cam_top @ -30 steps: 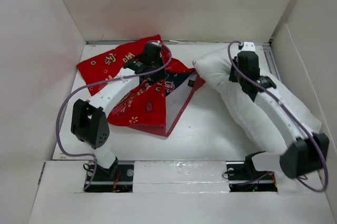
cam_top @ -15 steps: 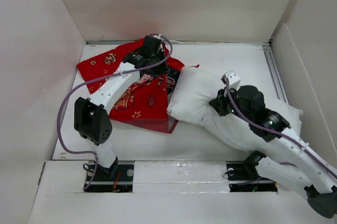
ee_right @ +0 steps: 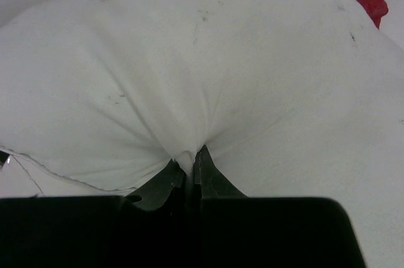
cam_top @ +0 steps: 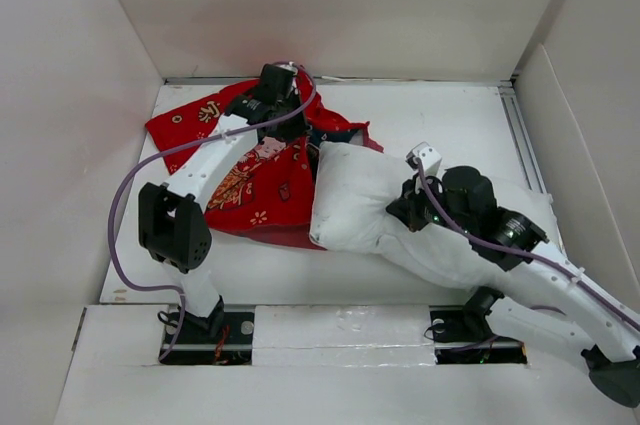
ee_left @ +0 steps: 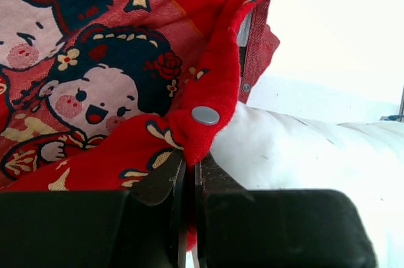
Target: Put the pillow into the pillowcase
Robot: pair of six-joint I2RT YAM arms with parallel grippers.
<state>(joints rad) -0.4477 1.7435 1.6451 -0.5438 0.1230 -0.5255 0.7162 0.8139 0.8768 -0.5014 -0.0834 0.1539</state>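
Top external view, largest first.

- Surface (cam_top: 440, 125): white, walled on the far, left and right sides.
- Pillow (cam_top: 352, 195): plain white. It lies slantwise from the right near corner up to mid-surface. Its left end butts against the pillowcase, and a strip of red shows under its near-left corner. I cannot tell from here how much of it, if any, is inside the opening.
- Pillowcase (cam_top: 268, 190): bright red with the printed side up. It is bunched on the left half of the surface, with one corner pointing at the far left corner. Its right edge is lifted where it meets the pillow.
- Right arm: stretched low from the right near corner across the top of the pillow.
- Left arm: reaches from the left near edge over the pillowcase to its far right part.
- Right gripper (ee_right: 189, 162): in the right wrist view the jaws are almost closed, pinching a puckered fold of pillow fabric. Creases radiate from the pinch point. Red cloth peeks in at both top corners of that view.
- Left gripper (ee_left: 189, 162): in the left wrist view the jaws are narrow, clamping the red hem of the pillowcase opening. The hem is held up right against the white pillow on its right side, with the cartoon figures on its left.
- Snap button (ee_left: 205, 115): silver, on the hem just above the fingertips. A smaller one sits further up the inner flap.
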